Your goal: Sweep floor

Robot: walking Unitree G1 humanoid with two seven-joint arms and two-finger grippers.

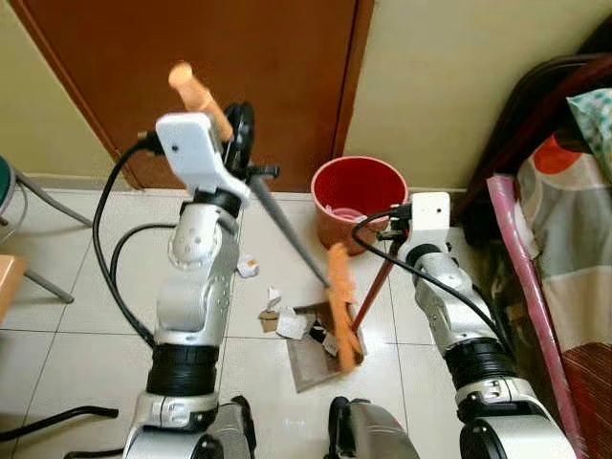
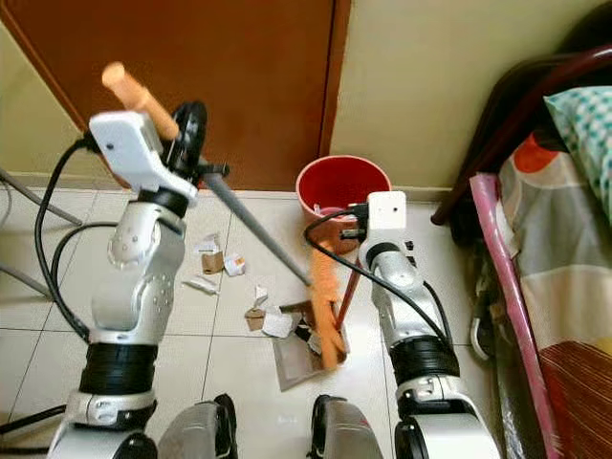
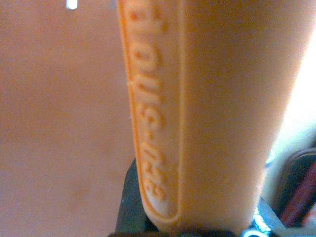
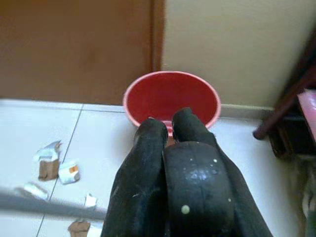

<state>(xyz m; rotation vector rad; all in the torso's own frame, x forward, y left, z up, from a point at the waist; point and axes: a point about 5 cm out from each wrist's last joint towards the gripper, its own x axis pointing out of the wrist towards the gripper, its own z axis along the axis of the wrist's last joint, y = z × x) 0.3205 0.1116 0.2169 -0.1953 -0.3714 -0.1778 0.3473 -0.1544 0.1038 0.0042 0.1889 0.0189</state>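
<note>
The left gripper (image 1: 229,129) is clasping the broom (image 1: 287,229) handle, bristles sweeping scraps (image 1: 287,320) near-right onto the dustpan (image 1: 311,359), whose handle the closed right gripper (image 4: 165,131) is holding.

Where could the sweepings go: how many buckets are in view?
1: a red bucket stands on the floor against the wall, right of the brown door, beyond the broom. Others may be hidden behind the bed.
</note>
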